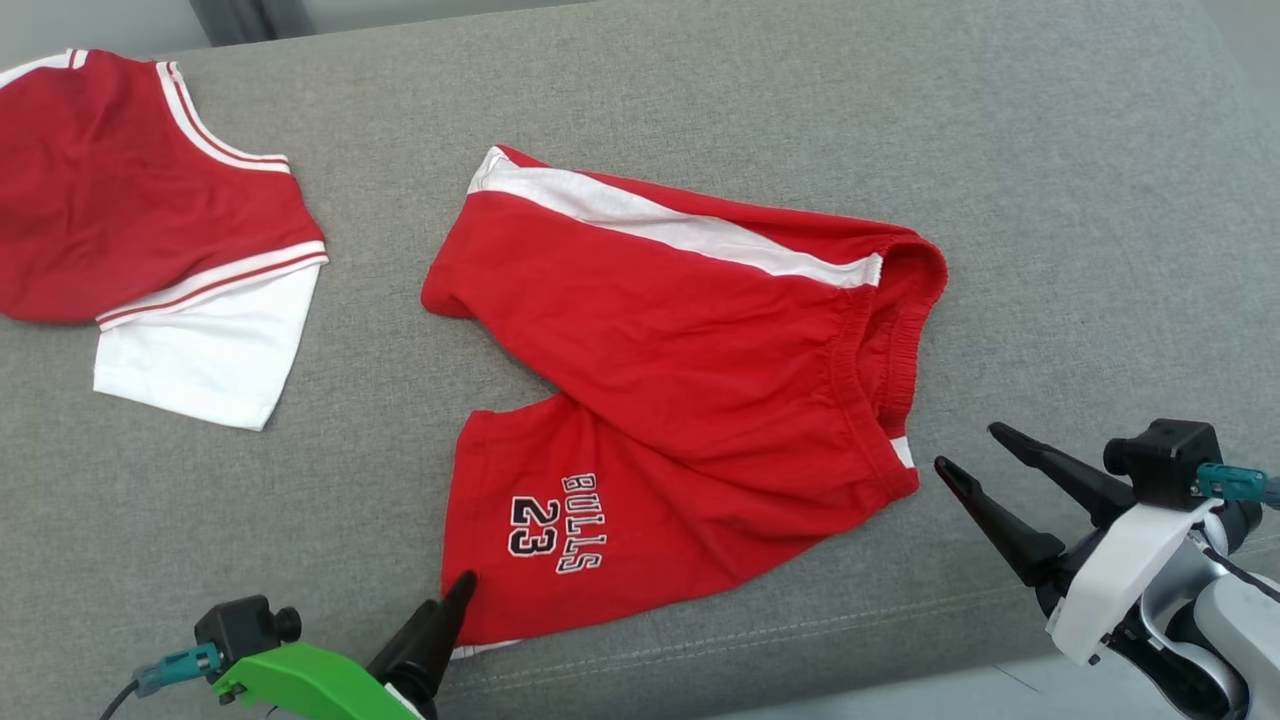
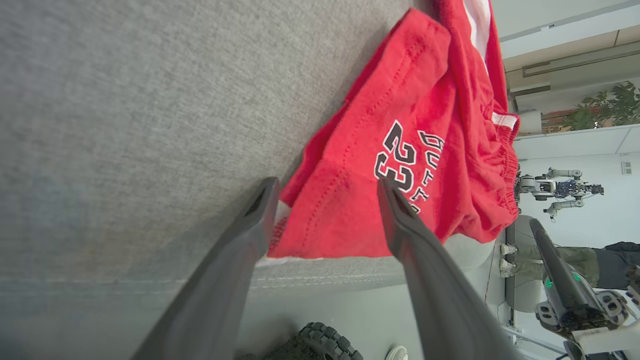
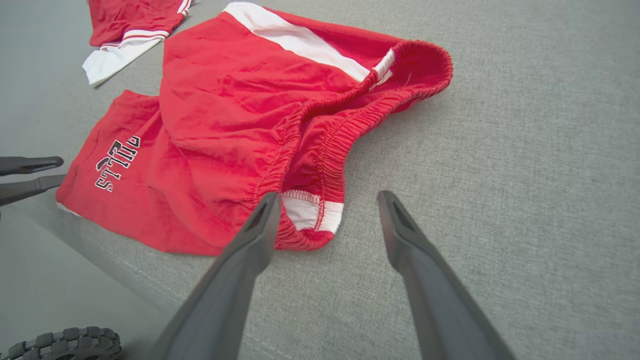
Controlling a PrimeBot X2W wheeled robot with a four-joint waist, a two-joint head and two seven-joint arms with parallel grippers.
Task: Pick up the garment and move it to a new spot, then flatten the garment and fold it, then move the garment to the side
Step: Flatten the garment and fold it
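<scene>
Shorts (image 1: 680, 400) lie mid-frame in the head view on the grey surface (image 1: 1050, 150), waistband (image 1: 890, 340) to the right, legs to the left. The upper leg overlaps the lower one at the crotch. Not flat: the waistband gapes and is rucked. The lower leg's hem (image 1: 455, 520) sits close to the surface's front edge.

Left hand (image 2: 327, 184): fully open, holding nothing. Its wrist view shows the jaws either side of the hem corner; I can't tell whether they touch the cloth.
Right hand (image 1: 968, 445): fully open, empty, at the lower right of the head view, tips just beside the waistband's near corner and apart from it.

Judged step: lining up a two-hand pick-up, not yet gripped.

Risks:
- Either hand may pinch only the top layer. The waistband is already gaping, so the shorts could balloon open on lifting and land more crumpled.
- The hem corner is thin and near the edge. A shallow bite could slip, and the cloth could slide off the front.
- Uneven closing or lifting would drag the overlapped legs into a twist.
- Jersey (image 1: 150, 220) lies at the upper left. A new spot that way risks overlap or snagging.
</scene>
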